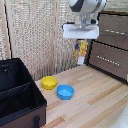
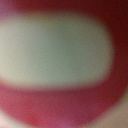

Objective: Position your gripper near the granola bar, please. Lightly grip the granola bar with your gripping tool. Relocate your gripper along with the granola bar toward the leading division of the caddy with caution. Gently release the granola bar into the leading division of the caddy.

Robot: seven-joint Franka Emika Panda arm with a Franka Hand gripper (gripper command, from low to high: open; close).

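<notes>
The gripper (image 1: 81,42) is clamped on the granola bar (image 1: 81,50), which hangs upright high up to the right of the yellow bowl (image 1: 49,82). That bowl and the blue bowl (image 1: 65,91) beside it hold nothing. Past the yellow bowl, the caddy (image 1: 20,100) shows only dark compartments.

My claw (image 1: 81,42) is white with a grey dome above it, and the granola bar (image 1: 81,51) under it shows yellow, red and brown print. The caddy (image 1: 20,95) is black. One bowl (image 1: 49,82) is yellow, the other bowl (image 1: 65,92) blue — both plain. The table (image 1: 95,97) is pale striped wood, the cabinet (image 1: 112,45) brown. Close up, the bar (image 2: 60,107) blurs into red around a pale greenish-white patch.
</notes>
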